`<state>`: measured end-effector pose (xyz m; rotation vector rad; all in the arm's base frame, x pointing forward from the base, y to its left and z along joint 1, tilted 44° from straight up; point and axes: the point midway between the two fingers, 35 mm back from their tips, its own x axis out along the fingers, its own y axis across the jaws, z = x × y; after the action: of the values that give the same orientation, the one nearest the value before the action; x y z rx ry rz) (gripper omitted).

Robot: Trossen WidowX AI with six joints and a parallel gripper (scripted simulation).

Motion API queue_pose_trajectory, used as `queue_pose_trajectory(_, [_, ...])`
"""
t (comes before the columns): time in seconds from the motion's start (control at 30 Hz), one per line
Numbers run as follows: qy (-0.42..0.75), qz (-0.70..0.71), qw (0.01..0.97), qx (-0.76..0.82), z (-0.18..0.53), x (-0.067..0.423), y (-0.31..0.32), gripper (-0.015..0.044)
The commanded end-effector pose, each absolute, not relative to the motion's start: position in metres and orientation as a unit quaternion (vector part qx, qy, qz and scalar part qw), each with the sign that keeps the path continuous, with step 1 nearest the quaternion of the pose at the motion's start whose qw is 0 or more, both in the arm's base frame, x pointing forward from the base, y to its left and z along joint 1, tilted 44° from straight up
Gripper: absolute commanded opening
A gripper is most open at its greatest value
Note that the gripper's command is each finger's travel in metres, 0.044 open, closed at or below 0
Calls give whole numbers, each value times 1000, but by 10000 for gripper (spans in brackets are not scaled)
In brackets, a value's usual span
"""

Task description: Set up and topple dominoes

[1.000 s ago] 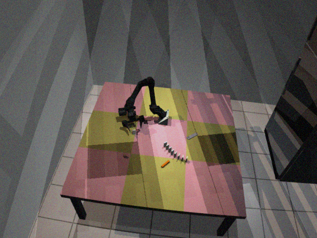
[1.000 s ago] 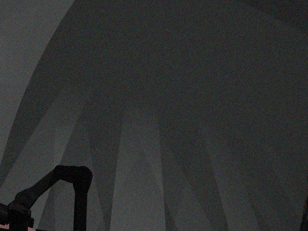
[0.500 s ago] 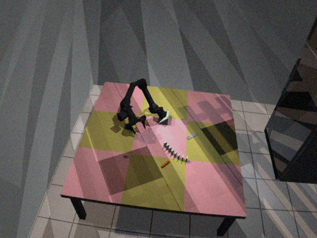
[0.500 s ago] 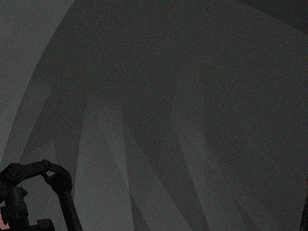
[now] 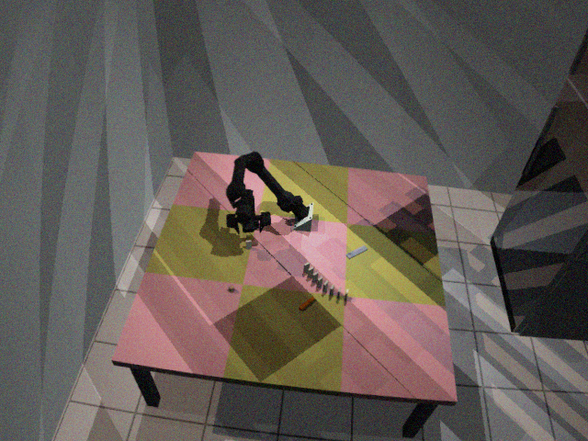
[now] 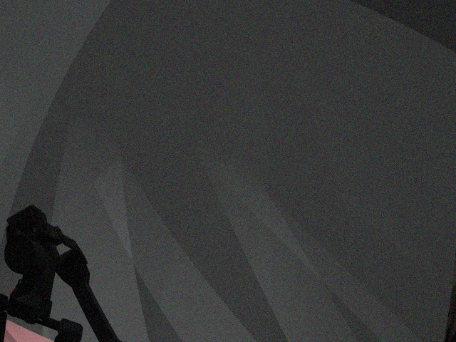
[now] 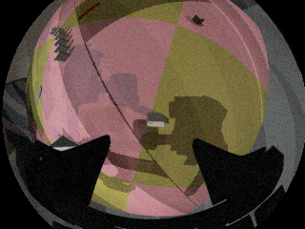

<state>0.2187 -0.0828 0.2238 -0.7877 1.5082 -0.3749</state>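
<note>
A row of several small grey dominoes stands on the pink and yellow table, right of the middle. One loose grey domino sits alone on the table far to the left of the row; it looks upright. My gripper hangs just above that loose domino, open wide and empty, its fingers clear of it. A grey stick lies flat behind the row. The exterior view shows only the arm's dark outline.
An orange stick lies in front of the row. A small dark object lies left of the middle. The arm's base with a white bracket is to the right of the gripper. A dark cabinet stands right of the table.
</note>
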Motion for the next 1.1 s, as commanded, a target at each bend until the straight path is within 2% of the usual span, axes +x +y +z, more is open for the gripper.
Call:
queue_pose_trajectory(0.0, [660,-177,637,-356,227,220,-83,440])
queue_pose_trajectory(0.43, [659,-178,638,-357,182,224,-128,440])
queue_pose_trajectory(0.93, [659,-179,637,-357,171,224,-139,440])
queue_pose_trajectory(1.07, [659,-179,637,-357,171,224,-139,335])
